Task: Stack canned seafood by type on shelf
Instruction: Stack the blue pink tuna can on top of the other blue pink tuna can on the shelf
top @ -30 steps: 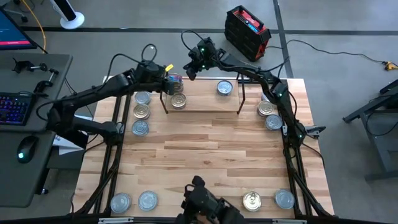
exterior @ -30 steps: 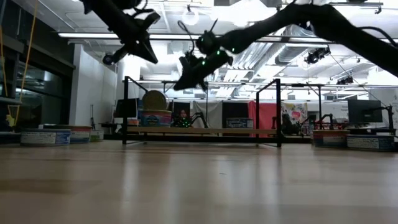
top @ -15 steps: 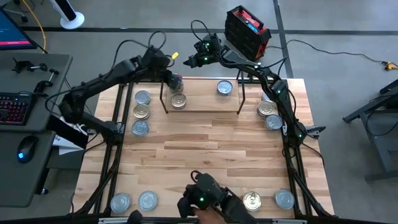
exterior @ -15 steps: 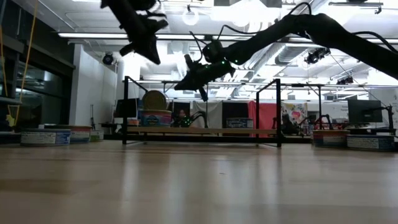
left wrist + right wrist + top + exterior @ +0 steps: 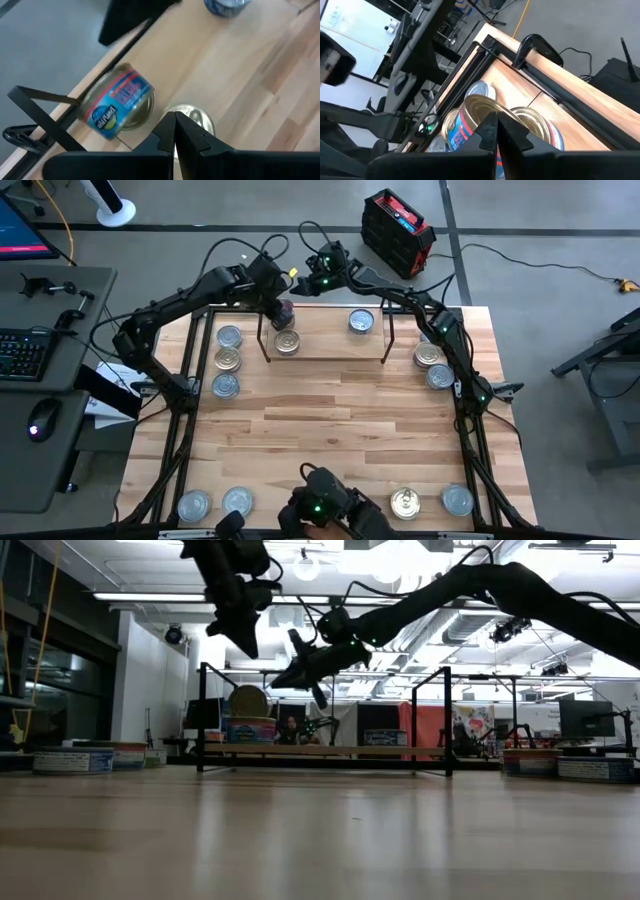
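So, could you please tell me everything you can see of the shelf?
The shelf is a low rack, a light wooden board carried on thin black wire uprights. It stands level on the table, at the middle of the far edge. Four tins rest on it: two gold tins lying flat at its left end, a blue-and-red labelled tin tipped up on top of them, and a silver-blue tin flat toward the right.

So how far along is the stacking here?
Early. On the shelf: two gold tins, a silver-blue tin and a fourth tin tipped on edge on top of the gold ones. Left gripper and right gripper hover shut and empty above that end. Loose tins ring the table, unsorted.
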Tool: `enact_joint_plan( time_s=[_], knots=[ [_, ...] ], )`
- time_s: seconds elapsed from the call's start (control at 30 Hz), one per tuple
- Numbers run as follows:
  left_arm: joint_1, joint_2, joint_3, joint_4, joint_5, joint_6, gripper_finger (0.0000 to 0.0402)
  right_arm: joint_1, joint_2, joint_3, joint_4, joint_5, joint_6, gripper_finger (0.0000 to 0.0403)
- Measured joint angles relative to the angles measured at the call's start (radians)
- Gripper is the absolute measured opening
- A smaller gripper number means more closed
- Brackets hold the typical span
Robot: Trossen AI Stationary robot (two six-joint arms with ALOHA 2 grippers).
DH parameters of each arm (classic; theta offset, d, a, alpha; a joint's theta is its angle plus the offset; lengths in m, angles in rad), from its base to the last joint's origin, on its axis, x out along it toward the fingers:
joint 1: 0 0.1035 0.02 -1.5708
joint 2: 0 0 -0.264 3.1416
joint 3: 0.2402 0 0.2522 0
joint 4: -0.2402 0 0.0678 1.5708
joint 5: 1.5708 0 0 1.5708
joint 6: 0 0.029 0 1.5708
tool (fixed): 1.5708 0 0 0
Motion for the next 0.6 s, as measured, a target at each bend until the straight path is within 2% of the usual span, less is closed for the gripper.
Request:
enact_joint_plan(
  time_s=[0.23, 0.4, 0.47, 0.6],
  knots=[
    [-0.007, 0.001, -0.041, -0.002, 0.001, 0.024, 0.0, 0.005, 0.0, 0.0, -0.006, 0.0, 0.046, 0.0],
    [-0.01, 0.001, -0.066, 0.048, -0.065, -0.001, 0.0, 0.018, 0.0, 0.0, -0.005, 0.005, 0.055, 0.0],
    [-0.02, 0.0, -0.066, 0.055, -0.116, 0.059, 0.0, 0.019, 0.0, 0.0, -0.006, 0.005, 0.055, 0.0],
    [-0.053, 0.0, -0.066, 0.035, -0.183, 0.283, 0.0, 0.012, 0.0, 0.0, -0.005, 0.009, 0.072, 0.0]
  ],
)
